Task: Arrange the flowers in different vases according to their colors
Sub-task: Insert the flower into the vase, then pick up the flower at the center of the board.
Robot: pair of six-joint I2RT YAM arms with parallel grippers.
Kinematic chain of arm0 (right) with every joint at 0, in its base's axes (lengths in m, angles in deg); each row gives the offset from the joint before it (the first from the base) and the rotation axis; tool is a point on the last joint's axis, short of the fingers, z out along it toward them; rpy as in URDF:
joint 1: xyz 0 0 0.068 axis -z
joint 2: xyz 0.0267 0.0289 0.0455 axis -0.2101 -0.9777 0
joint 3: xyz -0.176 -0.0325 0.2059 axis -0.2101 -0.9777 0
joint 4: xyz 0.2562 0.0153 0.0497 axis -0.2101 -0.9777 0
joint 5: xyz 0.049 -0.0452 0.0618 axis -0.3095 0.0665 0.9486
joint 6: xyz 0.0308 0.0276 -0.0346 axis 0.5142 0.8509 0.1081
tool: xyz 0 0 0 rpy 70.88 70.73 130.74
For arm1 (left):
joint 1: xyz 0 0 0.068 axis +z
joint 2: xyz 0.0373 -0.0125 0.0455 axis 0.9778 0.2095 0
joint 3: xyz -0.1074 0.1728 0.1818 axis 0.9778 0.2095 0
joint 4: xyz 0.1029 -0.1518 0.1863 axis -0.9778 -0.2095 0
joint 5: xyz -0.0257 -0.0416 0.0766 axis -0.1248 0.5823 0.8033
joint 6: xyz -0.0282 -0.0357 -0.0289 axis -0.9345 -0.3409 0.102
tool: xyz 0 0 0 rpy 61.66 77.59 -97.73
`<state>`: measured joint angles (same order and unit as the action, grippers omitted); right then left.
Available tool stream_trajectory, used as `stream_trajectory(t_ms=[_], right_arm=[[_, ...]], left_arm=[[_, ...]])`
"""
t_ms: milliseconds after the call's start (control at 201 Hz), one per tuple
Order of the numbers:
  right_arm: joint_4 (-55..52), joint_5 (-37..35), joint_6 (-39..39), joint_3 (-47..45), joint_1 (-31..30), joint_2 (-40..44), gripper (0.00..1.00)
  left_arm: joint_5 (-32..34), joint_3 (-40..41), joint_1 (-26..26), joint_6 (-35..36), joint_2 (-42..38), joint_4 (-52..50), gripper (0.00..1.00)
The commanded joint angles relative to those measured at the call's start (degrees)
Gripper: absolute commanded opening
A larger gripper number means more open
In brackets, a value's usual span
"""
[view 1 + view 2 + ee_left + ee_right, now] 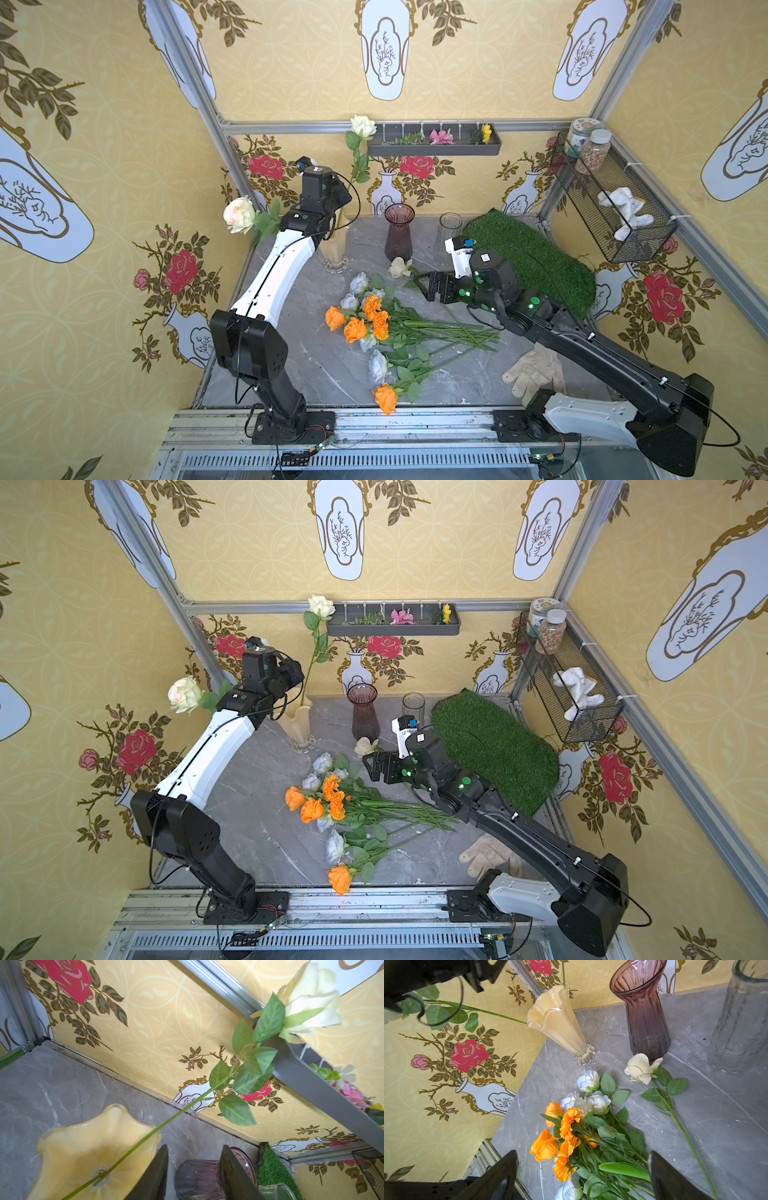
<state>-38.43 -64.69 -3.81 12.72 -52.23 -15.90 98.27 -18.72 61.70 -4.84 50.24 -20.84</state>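
Left claw (pixel 195 1151) parted near cream vase (pixel 83 1153), white rose (pixel 311 995) stem inside

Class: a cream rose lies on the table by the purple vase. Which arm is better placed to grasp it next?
Right, probably: the right gripper hangs open beside the cream rose; the left gripper is up by the cream-yellow vase.

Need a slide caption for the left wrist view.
Left gripper open near the cream vase, a cream rose leaning in it.
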Motion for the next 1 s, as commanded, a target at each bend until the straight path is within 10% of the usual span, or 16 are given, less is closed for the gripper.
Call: stream_trajectory(t_ms=[0, 209, 369, 712, 892, 991], right_arm=[[-3.6, 6.5, 1.5, 0.8, 4.4, -1.9, 0.97], [-14.0, 14.4, -2.1, 3.2, 8.8, -10.1, 0.99], [-18.6, 19.1, -6.0, 3.4, 7.2, -15.3, 0.7], [-16.0, 3.0, -15.8, -2.6, -7.3, -13.6, 0.58], [-12.3, -1.7, -20.4, -4.9, -9.0, -14.3, 0.5], [-10.1, -3.0, -22.7, -5.5, -10.0, -15.7, 0.43]], left_arm=[[0.5, 6.8, -2.1, -0.6, -6.4, 4.1, 0.49], [2.4, 23.3, -12.5, -2.2, -22.0, 4.2, 0.6], [4.9, 35.2, -21.7, -6.7, -31.1, 1.6, 0.62], [13.9, 50.2, -34.9, -17.9, -45.0, -4.9, 0.67], [16.4, 57.9, -36.9, -24.7, -52.5, -7.0, 0.99], [17.9, 60.1, -36.9, -25.8, -56.8, -7.0, 1.0]])
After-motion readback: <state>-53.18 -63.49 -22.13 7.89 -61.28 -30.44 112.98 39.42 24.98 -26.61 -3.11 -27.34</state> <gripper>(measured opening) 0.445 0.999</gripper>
